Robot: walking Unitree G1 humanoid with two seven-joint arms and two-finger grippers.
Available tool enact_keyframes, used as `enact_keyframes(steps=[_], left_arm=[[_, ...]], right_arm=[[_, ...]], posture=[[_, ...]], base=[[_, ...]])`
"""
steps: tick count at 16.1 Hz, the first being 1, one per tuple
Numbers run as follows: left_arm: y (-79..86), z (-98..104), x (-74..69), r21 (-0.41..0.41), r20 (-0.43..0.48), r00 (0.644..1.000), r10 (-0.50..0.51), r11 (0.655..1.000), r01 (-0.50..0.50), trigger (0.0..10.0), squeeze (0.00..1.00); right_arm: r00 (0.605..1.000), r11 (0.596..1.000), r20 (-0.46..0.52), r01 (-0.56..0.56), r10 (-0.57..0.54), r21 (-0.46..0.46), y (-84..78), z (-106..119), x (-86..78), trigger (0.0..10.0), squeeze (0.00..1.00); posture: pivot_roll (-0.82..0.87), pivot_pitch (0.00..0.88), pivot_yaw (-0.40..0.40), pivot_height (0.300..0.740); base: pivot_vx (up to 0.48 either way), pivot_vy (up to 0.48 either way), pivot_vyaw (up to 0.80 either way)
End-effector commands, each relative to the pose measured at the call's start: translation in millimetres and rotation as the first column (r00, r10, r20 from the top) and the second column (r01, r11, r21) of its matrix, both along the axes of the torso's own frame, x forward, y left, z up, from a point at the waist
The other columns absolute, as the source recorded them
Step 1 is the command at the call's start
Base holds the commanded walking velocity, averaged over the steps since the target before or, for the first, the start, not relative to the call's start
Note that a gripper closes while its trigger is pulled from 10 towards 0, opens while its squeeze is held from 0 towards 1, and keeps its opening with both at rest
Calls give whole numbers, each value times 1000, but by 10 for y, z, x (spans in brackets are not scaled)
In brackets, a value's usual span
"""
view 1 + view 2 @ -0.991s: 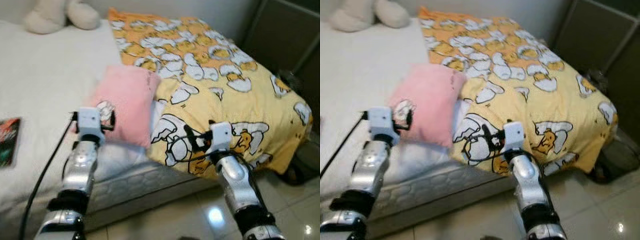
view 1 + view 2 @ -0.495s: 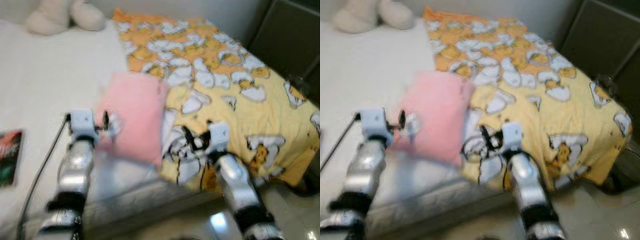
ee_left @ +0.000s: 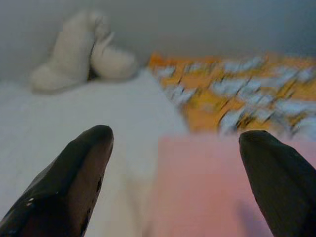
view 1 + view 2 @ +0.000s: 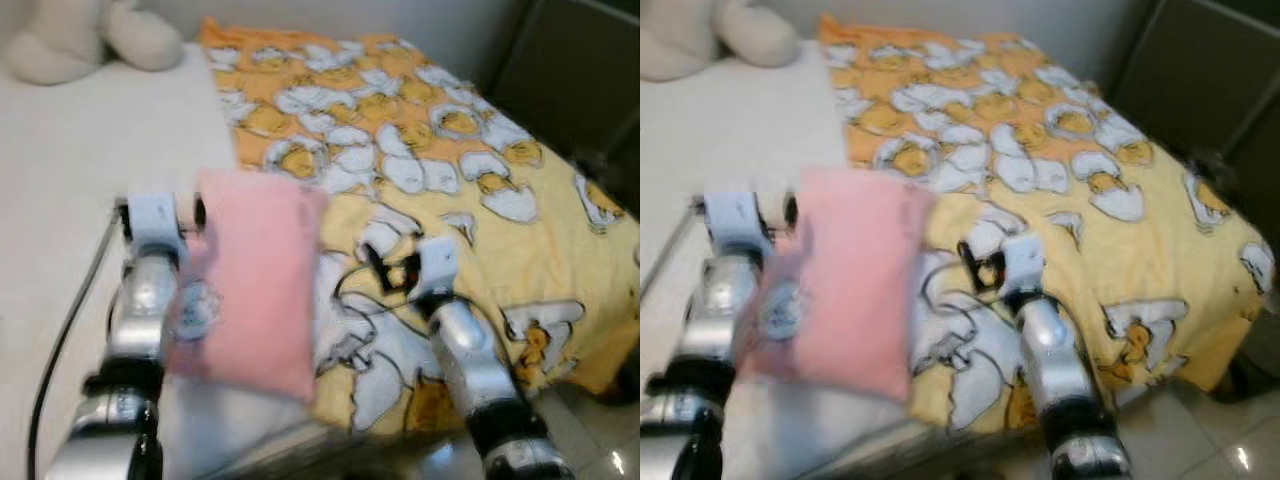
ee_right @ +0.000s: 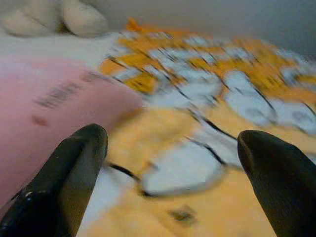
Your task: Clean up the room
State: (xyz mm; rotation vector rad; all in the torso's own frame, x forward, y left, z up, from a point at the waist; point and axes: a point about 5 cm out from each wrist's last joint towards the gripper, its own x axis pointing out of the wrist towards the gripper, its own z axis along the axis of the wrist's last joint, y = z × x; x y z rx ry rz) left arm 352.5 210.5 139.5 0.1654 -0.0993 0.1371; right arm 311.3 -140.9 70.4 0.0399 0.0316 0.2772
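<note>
Closest to me, a strip of glossy pale floor tile (image 4: 590, 450) shows at the foot of the bed, catching a spot of light. Above it the two silver arms reach forward over the bed's near edge.

The left gripper (image 3: 175, 163) is up by the pink pillow (image 4: 255, 280), which stands tilted on the white mattress (image 4: 80, 200) near the edge, overlapping the border of the quilt. In the left wrist view the jaws are spread wide, one black finger (image 3: 74, 173) on each side, with the pillow's top edge between them; whether they touch the pillow I cannot tell. A black cable (image 4: 65, 350) trails down beside the left arm.

The right gripper (image 5: 170, 163) hovers over the yellow quilt (image 4: 450, 170), just beside the pillow, and its jaws are likewise released, holding nothing. The quilt, printed with white-and-orange cartoon eggs, covers the right half of the bed and spills over the near corner toward the floor.

Farther back the bare mattress runs to a pale wall (image 3: 197, 24), where a cream stuffed toy (image 4: 75, 40) sits at the head of the bed. To the right, beyond the quilt, stands a dark cabinet (image 4: 580, 70). The whole scene is a bit blurred.
</note>
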Motion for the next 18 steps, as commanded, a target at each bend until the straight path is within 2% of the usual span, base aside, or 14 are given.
enact_keyframes(steps=[1,4,6,8,9,10,11,13,14,16,17,18], left_arm=[[165,65,-14,19,8,1000,22,1000,-22,10000,0],[304,392,101,15,34,999,-35,999,35,10000,0],[313,415,154,0,-45,993,-111,994,111,10000,0],[291,314,178,-91,-158,961,-226,973,214,10000,0],[291,204,180,-168,-233,930,-285,954,250,10000,0],[348,145,190,-169,-280,922,-268,959,227,10000,0],[448,128,213,-132,-316,928,-196,978,161,10000,0],[681,187,212,-51,-322,946,-28,999,13,10000,0],[785,248,205,-70,-301,954,6,997,-28,10000,0],[830,267,197,-88,-299,954,8,995,-36,10000,0],[840,245,190,-122,-313,950,-19,992,-20,10000,0],[796,216,200,-198,-323,942,-94,980,30,10000,0]], right_arm=[[1000,998,14,-12,11,67,45,118,70,10000,0],[999,983,-12,-41,44,180,124,225,146,10000,0],[997,974,-46,-49,60,220,163,206,164,10000,0],[989,958,-128,-29,68,285,172,125,178,10000,0],[985,947,-164,-4,60,320,150,85,194,10000,0],[979,940,-198,14,57,340,144,49,214,10000,0],[972,937,-224,11,72,349,173,31,257,10000,0],[968,945,-231,-19,99,327,250,69,337,10000,0],[969,943,-215,-44,121,331,286,137,386,10000,0],[968,942,-219,-47,125,334,297,133,395,10000,0],[964,934,-224,-56,143,353,349,136,409,10000,0],[961,923,-219,-78,171,377,425,160,433,10000,0]], posture=[[-24,19,-40,740],[-21,22,-36,740],[-17,23,-34,740],[-12,28,-35,740],[-9,39,-38,740],[-9,56,-33,740],[-7,74,-33,740],[-3,110,-38,740],[0,141,-44,740],[-2,179,-46,740],[-4,212,-46,740],[-8,237,-49,740]], base=[[0,0,0],[0,0,0],[0,0,0],[0,0,0],[0,0,0],[0,0,0],[0,0,0],[0,0,0],[0,0,0],[0,0,0],[0,0,0],[0,0,0]])
